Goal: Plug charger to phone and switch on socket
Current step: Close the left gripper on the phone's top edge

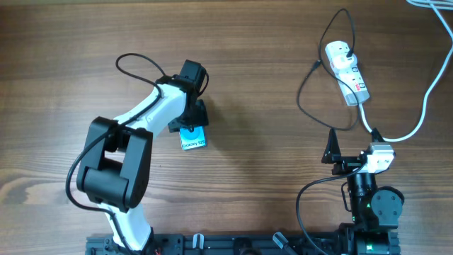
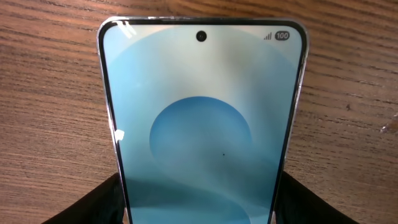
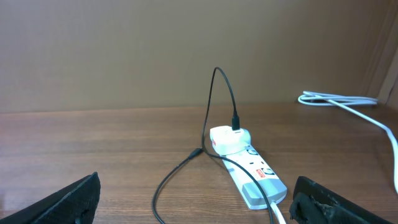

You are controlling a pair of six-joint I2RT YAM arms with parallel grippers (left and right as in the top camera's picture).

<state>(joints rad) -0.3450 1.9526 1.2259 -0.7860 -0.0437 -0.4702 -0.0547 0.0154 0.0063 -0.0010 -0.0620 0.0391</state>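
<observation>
Phone (image 1: pixel 192 138): centre-left of the overhead view, clamped by its edges in the left gripper (image 2: pixel 199 186). Right gripper (image 3: pixel 196 196): spread wide, empty. Charger (image 1: pixel 338 51): seated on the socket (image 1: pixel 354 85), upper right.

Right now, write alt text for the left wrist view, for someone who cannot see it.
A phone with a pale blue screen fills the frame, camera hole at its top. The left claw grips its lower sides over a wooden table.
</observation>
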